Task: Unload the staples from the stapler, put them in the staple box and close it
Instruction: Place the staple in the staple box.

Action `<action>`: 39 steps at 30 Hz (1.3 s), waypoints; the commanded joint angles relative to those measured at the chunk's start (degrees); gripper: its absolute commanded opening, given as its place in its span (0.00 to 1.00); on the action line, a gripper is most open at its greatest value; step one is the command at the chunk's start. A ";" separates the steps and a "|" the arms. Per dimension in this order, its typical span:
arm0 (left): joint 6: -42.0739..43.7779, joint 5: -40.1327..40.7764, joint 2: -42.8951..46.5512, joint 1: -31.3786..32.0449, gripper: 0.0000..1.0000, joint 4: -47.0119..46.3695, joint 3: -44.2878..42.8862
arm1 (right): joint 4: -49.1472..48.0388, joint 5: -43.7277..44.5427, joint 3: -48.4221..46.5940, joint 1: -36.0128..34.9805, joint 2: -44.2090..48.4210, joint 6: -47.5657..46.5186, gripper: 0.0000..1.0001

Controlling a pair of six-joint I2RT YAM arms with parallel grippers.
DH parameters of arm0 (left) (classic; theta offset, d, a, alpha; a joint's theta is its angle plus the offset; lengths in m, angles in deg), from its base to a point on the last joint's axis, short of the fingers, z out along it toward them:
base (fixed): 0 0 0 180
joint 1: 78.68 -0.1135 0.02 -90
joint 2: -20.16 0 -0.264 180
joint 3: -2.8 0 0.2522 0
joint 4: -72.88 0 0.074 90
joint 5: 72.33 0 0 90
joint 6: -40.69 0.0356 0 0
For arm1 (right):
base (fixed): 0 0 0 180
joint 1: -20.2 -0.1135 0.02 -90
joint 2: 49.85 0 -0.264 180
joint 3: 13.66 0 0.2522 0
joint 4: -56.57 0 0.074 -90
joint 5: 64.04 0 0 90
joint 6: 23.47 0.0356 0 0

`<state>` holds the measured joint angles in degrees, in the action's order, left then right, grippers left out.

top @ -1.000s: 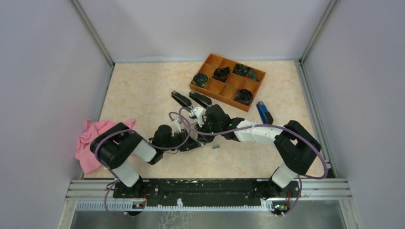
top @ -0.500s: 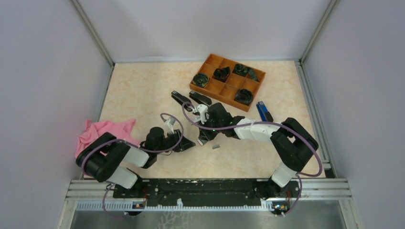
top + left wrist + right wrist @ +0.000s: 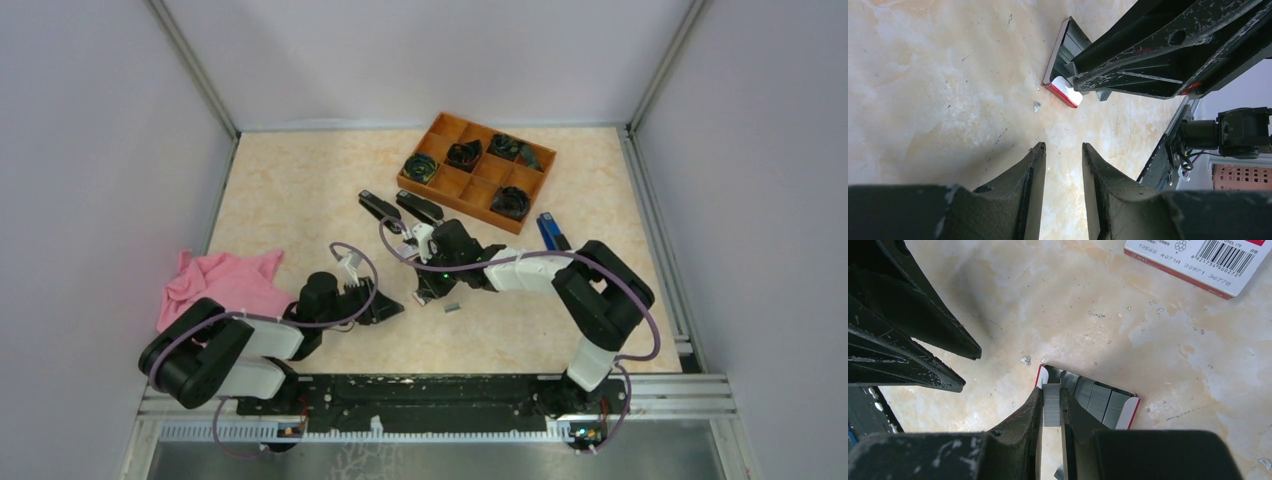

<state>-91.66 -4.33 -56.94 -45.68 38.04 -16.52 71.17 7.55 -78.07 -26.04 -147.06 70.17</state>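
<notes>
My right gripper [image 3: 1052, 390] is shut on a short ribbed silvery strip of staples [image 3: 1051, 411]. It holds the strip just over the left end of a small open red and white box [image 3: 1128, 412] that has several more strips in it. The open black fingers of my left gripper are just left of the box; the box also shows in the left wrist view [image 3: 1168, 50]. My left gripper [image 3: 1063, 146] is open and empty, low over the table, a short way left of the box. In the top view the right gripper [image 3: 424, 292] and the left gripper [image 3: 388, 308] are close together at mid-table.
A white barcode-printed box piece [image 3: 1198, 260] lies past the open box. Two black staplers [image 3: 380, 208] [image 3: 420, 207] and a blue one [image 3: 553, 235] lie farther back. An orange compartment tray [image 3: 478, 190] stands at the back. A pink cloth [image 3: 215, 290] lies at the left.
My left arm has drawn back a little to the left, away from the small box. My right gripper has come down a little and stays over the small box.
</notes>
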 commanded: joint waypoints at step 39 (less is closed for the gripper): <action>0.49 -2.00 -3.05 -0.30 0.42 -1.93 -0.28 | -2.86 -1.81 -1.99 0.27 -0.65 2.70 0.15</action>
<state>-91.88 -5.95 -61.14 -45.68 36.14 -16.41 69.92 6.78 -78.09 -25.99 -148.20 72.36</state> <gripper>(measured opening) 0.418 0.151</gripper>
